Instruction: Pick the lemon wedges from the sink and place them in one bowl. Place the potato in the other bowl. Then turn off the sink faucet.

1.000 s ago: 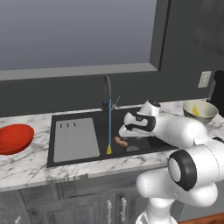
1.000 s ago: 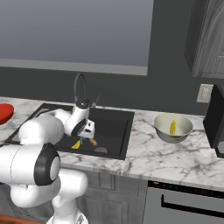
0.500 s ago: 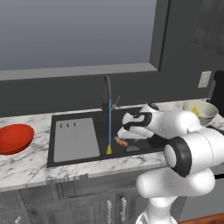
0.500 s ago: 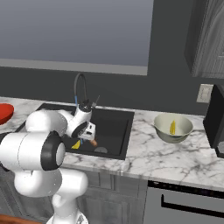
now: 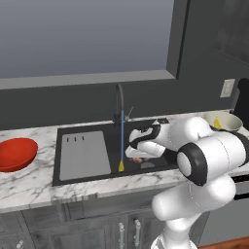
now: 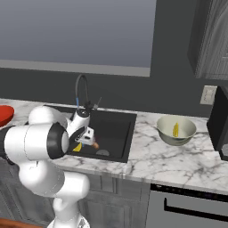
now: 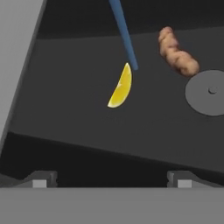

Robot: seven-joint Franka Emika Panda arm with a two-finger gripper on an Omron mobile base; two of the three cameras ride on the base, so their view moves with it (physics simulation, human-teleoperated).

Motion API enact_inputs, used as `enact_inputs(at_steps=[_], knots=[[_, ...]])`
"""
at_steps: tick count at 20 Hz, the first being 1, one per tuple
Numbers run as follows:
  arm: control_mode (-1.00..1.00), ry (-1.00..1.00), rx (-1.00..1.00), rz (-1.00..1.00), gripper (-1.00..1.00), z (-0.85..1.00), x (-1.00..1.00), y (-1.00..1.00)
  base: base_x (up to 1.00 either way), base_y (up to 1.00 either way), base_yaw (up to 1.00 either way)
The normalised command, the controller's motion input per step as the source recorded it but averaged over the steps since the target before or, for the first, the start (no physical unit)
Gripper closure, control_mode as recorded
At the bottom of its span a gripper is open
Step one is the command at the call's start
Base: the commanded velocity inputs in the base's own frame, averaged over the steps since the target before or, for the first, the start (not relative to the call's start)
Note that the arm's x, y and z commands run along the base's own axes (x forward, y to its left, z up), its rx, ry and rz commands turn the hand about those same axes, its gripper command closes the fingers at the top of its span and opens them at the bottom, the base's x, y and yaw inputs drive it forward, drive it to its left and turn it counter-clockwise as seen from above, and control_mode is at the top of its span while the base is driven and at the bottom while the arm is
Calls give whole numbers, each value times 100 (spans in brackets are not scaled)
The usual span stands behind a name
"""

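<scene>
One lemon wedge (image 7: 121, 87) lies on the floor of the black sink (image 7: 87, 131), just under the blue water stream (image 7: 124, 35). It is also in the base views (image 5: 120, 167) (image 6: 77, 147). The orange-brown potato (image 7: 177, 52) lies near the round drain (image 7: 210, 92). My gripper (image 7: 111, 181) hangs open above the wedge, still high over the sink (image 5: 132, 151) (image 6: 87, 139) floor, with nothing between its fingers. The second wedge (image 6: 175, 129) rests in the grey-beige bowl (image 6: 177, 129) on the right counter. The red bowl (image 5: 14, 153) stands on the left counter. The faucet (image 5: 119, 102) is running.
The grey drainboard panel (image 5: 85, 155) covers the sink's left part. A marble counter (image 6: 178, 156) runs on both sides. A dark appliance (image 6: 218, 120) stands beyond the grey-beige bowl. The faucet's gooseneck (image 6: 80, 91) rises right behind my hand.
My hand has dropped lower toward the sink and shifted a little left, toward the wedge under the stream. The wedge and potato have not moved.
</scene>
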Motion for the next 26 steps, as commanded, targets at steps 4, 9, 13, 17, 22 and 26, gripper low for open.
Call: enact_inputs(at_steps=[4, 9, 13, 17, 22, 26], knots=[[-100, 0, 2, 0, -100, -23, 19, 0, 0, 0, 0], [-100, 0, 4, 0, -100, -26, 22, 0, 0, 0, 0], [-100, 0, 4, 0, -100, -23, 20, 0, 0, 0, 0], [-100, 0, 2, 0, -100, -22, 17, 2, 0, 0, 0], [-100, 0, 0, 0, -100, -21, 14, 8, 0, 0, 0], [-100, 0, 0, 0, -100, -21, 16, 23, 0, 0, 0]])
